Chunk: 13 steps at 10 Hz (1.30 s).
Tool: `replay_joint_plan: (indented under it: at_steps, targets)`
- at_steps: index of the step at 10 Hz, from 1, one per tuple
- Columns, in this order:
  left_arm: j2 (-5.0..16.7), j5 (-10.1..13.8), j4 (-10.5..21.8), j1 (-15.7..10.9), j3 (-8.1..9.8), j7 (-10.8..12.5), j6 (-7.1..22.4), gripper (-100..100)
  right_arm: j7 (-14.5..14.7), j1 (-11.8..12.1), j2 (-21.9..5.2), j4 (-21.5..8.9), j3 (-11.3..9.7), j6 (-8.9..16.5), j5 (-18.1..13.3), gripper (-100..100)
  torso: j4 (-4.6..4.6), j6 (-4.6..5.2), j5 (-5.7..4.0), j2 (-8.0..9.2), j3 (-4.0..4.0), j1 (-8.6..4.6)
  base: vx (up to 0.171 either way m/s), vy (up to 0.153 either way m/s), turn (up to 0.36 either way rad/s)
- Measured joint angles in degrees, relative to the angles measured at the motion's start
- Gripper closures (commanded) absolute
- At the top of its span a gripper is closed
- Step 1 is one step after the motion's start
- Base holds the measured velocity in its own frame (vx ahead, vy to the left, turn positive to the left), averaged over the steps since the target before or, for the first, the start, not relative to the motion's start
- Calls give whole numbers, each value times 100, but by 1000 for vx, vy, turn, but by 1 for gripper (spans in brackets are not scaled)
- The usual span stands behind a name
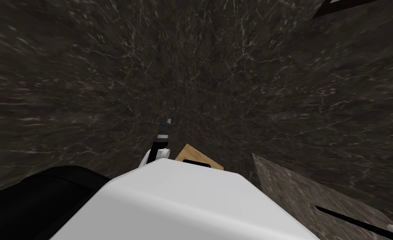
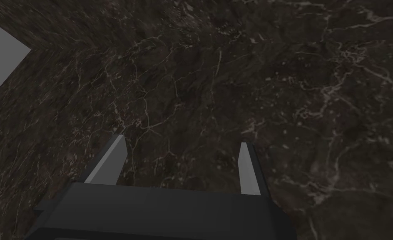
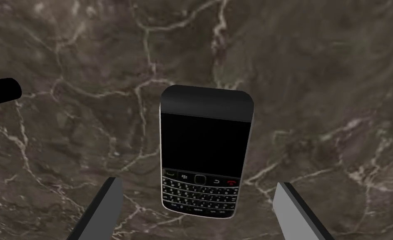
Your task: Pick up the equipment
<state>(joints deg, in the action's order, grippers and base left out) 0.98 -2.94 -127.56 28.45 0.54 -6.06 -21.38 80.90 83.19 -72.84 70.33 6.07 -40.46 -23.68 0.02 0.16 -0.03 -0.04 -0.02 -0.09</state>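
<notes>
Zero grasp so far: black keypad phone [image 3: 206, 150] lies flat on dark marble surface [image 3: 324, 75], between the spread fingers of the right gripper [image 3: 197, 182], untouched by either. Idle left gripper [image 2: 183, 143] also spread, empty. Closing and lift look left to do.
</notes>
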Motion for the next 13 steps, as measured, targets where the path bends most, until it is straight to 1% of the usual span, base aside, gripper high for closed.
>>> replay_joint_plan:
  at_steps: [1,3,4,5,6,7,9,10,13]
  targets:
    - [0,0,0,1,1,0,0,0,102,-109,-1,-123,-151,-15,-48,-100,1,4,-2,-1,0,-1,-10,-13,191]
    - [0,0,0,1,0,0,0,0,263,-102,-39,-211,-355,29,-106,-100,-1,3,0,-5,-3,0,-7,-13,194]
    - [0,0,0,1,0,0,0,0,361,-116,-36,-256,-475,55,-142,-100,-1,2,-1,-6,-3,1,-2,-9,44]
    - [0,0,0,2,1,0,0,0,382,-119,-37,-260,-489,62,-147,0,-1,7,0,-7,-3,3,0,0,0]
    - [0,0,0,1,1,0,0,0,380,-119,-37,-260,-487,61,-146,-100,-1,6,1,-7,-3,6,-7,-13,65]
    - [0,0,0,1,1,0,0,0,367,-199,27,-248,-557,120,-192,-100,0,5,0,-5,-2,3,-11,-22,66]
    - [0,0,0,1,1,0,0,0,314,-461,160,-290,-762,254,-310,-100,1,5,-2,-1,0,-3,-11,-19,35]
    - [0,0,0,1,1,0,0,0,304,-475,167,-288,-776,277,-318,100,0,7,0,-3,-1,1,-3,-2,-18]
    - [0,0,0,2,1,0,0,0,298,-469,171,-290,-779,274,-315,100,1,0,2,-8,-3,7,0,0,0]
